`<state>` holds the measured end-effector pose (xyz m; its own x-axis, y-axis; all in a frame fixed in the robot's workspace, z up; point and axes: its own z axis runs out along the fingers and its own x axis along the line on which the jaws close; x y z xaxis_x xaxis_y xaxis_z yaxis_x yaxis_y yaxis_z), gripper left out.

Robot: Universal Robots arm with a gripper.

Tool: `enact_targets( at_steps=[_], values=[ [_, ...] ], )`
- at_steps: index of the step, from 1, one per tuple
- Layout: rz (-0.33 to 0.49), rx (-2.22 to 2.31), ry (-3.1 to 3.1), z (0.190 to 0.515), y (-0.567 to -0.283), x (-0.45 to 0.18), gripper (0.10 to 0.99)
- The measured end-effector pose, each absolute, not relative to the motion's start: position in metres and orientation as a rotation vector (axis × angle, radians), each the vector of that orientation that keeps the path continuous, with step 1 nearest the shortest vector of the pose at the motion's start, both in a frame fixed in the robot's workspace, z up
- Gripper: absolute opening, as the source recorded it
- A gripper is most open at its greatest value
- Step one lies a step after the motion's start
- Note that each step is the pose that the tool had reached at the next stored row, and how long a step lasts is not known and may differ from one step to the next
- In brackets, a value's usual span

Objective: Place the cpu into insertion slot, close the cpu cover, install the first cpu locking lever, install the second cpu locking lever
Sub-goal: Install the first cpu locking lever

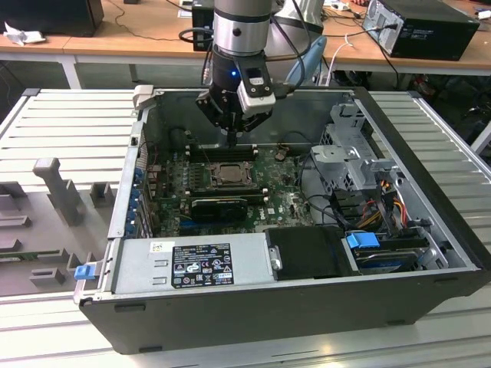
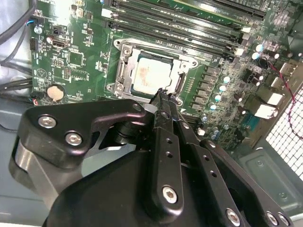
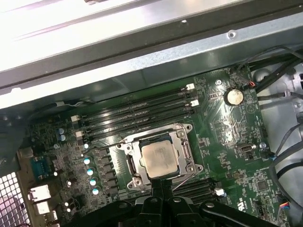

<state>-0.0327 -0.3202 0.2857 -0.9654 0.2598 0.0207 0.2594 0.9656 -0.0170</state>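
Memory slots [image 3: 137,116], coin battery [image 3: 233,97]

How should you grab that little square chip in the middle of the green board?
The small flat pale square chip lies level, and a thin silver-grey metal frame seems to ring its edges. Only its top face is free, so come straight down from above. You would probably pinch two opposite edges, and only once that frame is lifted out of the way.

The cpu [image 1: 228,175] is sitting in the insertion slot [image 1: 207,175] at the exterior view's centre, with the memory slots [image 1: 219,152] lying just above it in frame. The gripper [image 1: 231,139] is hanging over those slots.
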Motion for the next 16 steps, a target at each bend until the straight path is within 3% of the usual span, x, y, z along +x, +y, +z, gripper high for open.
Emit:
enact_targets(
  at_steps=[16],
  values=[
    [0.025,-0.182,-3.115,0.2857,-0.3202,-0.0327,0.106]
  ],
)
